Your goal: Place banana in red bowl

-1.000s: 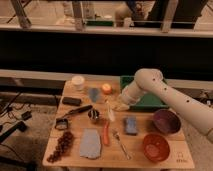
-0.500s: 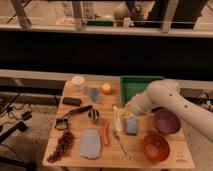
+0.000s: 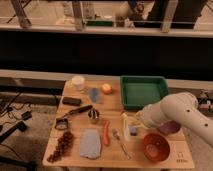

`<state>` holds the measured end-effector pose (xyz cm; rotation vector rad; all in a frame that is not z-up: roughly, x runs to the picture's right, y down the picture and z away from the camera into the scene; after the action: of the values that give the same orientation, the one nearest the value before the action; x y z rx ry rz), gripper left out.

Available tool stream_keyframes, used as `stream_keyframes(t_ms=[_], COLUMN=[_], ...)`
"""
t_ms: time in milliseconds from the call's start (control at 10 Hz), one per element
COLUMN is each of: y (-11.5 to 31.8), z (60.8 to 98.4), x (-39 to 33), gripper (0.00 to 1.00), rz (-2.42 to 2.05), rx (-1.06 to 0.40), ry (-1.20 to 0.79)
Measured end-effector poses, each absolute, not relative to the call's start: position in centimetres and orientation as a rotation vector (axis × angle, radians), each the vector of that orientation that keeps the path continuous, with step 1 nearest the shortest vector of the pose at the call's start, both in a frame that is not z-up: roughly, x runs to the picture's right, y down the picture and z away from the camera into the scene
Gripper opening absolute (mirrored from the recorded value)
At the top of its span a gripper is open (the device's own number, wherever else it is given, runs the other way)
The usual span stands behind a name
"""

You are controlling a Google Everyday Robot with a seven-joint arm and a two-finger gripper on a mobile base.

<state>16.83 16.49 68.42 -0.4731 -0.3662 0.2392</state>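
Note:
The banana, pale yellow and hanging nearly upright, is held above the table's middle right, with my gripper shut on it at the end of the white arm reaching in from the right. The red bowl sits on the table at the front right, a short way right of and nearer than the banana. Nothing lies in it.
A green tray stands at the back right. A purple bowl is partly hidden behind the arm. An orange-red stick, a blue cloth, a fork, a metal cup and grapes lie to the left.
The arm has carried the banana from near the tray's left front corner forward and to the right, closer to the red bowl.

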Motion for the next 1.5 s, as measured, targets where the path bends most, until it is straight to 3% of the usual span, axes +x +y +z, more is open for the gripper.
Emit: stream_keyframes(t_ms=[500, 1000, 1500], y=[18.8, 23.0, 22.9], z=[67.7, 65.1, 65.3], x=[21.8, 21.7, 22.2], gripper=[0.0, 0.0, 0.0], rz=[0.377, 0.393, 0.416], rx=[-0.445, -0.475, -0.467], ry=[-0.331, -0.307, -0.299])
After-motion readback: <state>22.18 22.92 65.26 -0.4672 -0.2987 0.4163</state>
